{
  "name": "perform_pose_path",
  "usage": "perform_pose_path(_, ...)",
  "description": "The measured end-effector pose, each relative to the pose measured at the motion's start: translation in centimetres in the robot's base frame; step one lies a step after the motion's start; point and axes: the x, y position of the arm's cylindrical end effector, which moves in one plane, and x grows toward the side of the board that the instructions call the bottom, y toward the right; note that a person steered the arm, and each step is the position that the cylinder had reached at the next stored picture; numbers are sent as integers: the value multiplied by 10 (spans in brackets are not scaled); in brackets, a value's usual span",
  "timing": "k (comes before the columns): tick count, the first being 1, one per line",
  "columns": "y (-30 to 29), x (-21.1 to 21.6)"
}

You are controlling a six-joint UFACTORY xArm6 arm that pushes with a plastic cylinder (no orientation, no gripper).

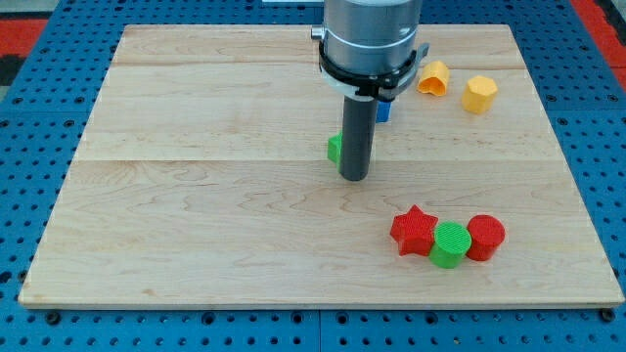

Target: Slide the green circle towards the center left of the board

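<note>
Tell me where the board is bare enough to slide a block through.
Bare: the view's left half, left of my tip and the green block beside it. Crowded: lower right, where red star, green circle, red block touch; two yellow blocks upper right.

red blocks: 2 (414, 231) (486, 238) | green: 2 (450, 243) (335, 149) | yellow: 2 (433, 77) (479, 94) | blue: 1 (383, 110)

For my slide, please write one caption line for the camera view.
My tip rests mid-board beside a partly hidden green block, far from the green circle wedged between red star and red block.
</note>
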Motion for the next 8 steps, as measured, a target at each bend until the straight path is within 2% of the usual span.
perform_pose_path(1,5,21)
perform_pose_path(3,152,28)
perform_pose_path(4,193,71)
perform_pose_path(5,192,107)
perform_pose_path(6,187,119)
perform_pose_path(8,106,113)
